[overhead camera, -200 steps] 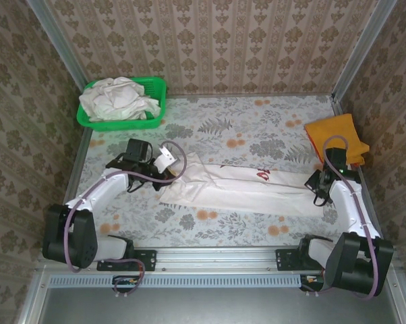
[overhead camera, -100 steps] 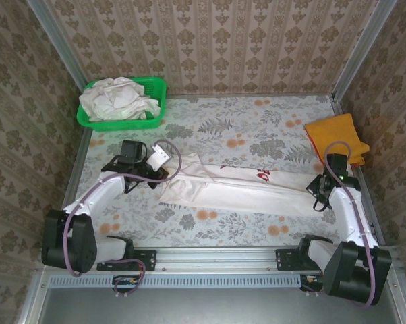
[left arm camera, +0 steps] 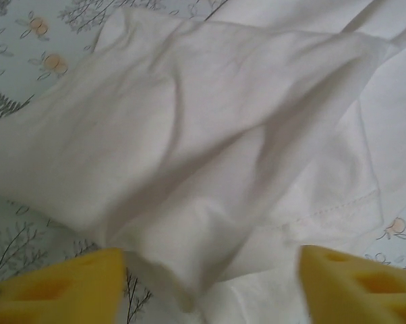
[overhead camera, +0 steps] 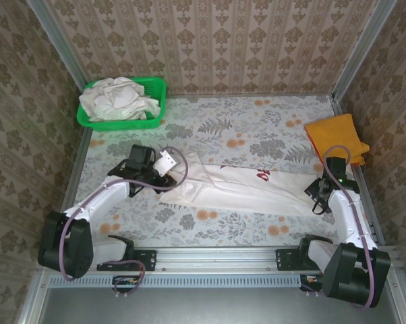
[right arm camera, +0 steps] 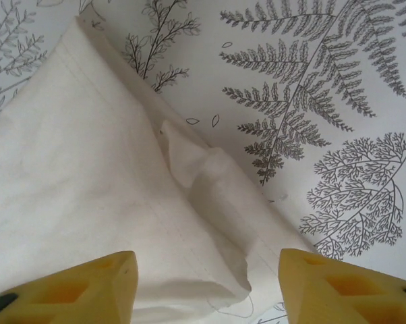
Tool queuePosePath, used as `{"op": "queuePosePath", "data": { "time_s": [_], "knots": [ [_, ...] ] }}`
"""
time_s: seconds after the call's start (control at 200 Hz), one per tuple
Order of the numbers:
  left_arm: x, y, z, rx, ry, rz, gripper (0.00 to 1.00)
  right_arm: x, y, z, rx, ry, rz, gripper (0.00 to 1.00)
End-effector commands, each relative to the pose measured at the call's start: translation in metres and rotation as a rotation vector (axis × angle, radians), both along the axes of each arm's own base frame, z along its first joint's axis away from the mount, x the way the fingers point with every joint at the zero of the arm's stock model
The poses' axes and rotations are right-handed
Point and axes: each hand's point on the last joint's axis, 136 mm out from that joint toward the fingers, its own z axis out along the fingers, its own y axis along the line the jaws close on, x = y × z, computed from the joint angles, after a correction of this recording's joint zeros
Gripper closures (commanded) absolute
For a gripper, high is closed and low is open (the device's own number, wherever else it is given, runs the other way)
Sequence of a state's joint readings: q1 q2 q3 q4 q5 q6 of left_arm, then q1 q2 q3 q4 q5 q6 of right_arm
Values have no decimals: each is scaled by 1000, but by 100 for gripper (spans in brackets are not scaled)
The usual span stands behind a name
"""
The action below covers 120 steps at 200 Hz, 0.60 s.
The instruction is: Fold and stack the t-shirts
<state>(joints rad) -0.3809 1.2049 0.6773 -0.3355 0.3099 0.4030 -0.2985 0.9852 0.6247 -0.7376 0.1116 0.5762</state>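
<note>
While the top camera takes in the whole table (overhead camera: 257, 115), the wrist cameras give the close detail of each end of the cloth. From above, an off-white t-shirt (overhead camera: 237, 189) lies drawn out in a long narrow band across the middle of the table, with the left hand (overhead camera: 164, 162) at its left end and the right hand (overhead camera: 315, 194) at its right end. A bit of red print (overhead camera: 262, 174) shows along its far edge. An orange t-shirt (overhead camera: 338, 138) lies folded at the far right edge, well apart from a green basket (overhead camera: 156, 86) in the far left corner that holds a heap of off-white shirts (overhead camera: 119, 100). How far either hand is spread cannot be told from this height.

The left wrist view settles it for that side: the yellow fingers (left arm camera: 61, 283) stand wide apart, low over loose, softly creased cloth, with a stitched hem (left arm camera: 331, 210) running just beyond the right finger. Nothing is pinched between them.

The right wrist view shows the other hand just as wide, its fingers (right arm camera: 344, 283) either side of the shirt's tapered end, where a small bunched fold (right arm camera: 203, 169) rises beside the fern-patterned tabletop
</note>
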Motion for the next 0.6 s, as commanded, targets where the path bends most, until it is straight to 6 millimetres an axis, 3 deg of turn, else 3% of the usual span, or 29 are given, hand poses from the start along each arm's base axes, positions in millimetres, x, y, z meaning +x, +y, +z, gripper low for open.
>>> {"op": "queuePosePath", "data": {
  "time_s": [0.0, 0.17, 0.305, 0.455, 0.595],
  "knots": [
    [17, 10, 18, 2, -85, 103, 4, 22, 6, 31, -12, -146, 75, 29],
    [39, 2, 59, -112, -141, 202, 0, 50, 39, 42, 19, -211, 227, 26],
    [51, -31, 81, -285, -82, 272, 0, 77, 83, 43, 9, -192, 411, 26],
    [50, -70, 64, -379, 72, 353, 0, 105, 158, 38, 47, -207, 607, 30],
    [39, -78, 29, -407, 230, 474, 3, 112, 228, 22, 98, -183, 739, 38]
  ]
}}
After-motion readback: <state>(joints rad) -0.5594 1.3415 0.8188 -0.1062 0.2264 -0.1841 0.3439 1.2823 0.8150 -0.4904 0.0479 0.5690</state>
